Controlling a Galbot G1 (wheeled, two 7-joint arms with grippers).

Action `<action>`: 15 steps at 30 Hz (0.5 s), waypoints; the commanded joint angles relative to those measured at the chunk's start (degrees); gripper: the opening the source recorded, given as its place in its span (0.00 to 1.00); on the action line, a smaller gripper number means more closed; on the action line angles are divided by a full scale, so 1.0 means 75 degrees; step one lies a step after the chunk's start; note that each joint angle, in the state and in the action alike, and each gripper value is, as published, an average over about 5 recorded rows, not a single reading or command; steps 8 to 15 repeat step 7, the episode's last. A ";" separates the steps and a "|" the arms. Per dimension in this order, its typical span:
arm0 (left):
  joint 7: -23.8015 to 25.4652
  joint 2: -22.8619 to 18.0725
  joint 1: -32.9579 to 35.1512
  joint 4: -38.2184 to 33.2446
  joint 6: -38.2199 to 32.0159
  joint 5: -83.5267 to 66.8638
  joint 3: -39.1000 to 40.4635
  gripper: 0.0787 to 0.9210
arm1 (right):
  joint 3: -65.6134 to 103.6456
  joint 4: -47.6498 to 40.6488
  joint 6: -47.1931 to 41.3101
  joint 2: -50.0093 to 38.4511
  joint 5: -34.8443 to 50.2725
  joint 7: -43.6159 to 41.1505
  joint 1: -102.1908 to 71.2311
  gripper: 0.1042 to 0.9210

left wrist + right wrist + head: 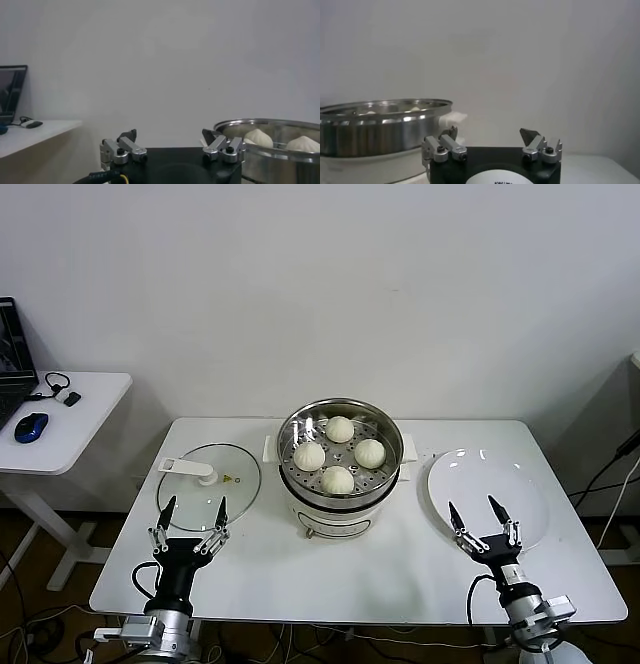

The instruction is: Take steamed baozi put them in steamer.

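Both pincers wide and empty, left pincer, right pincer, pleated domed steamed baozi in shiny steel steamer

Gripper: the right gripper stood with jaws wide apart, nothing between them.
Steamer: the steel steamer sat beside it, one white handle showing.
Background: plain wall.
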 commanded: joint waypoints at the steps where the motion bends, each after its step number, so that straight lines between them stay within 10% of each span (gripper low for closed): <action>1: 0.0022 -0.0008 0.0049 0.0006 -0.0019 0.0022 -0.0020 0.88 | -0.0152 -0.0018 0.0090 -0.0032 0.0090 0.0107 -0.0388 0.88; 15: 0.0069 0.0004 0.0033 0.0071 -0.0033 0.0101 -0.0083 0.88 | -0.0205 -0.0039 0.0096 -0.0040 0.0100 0.0053 -0.0403 0.88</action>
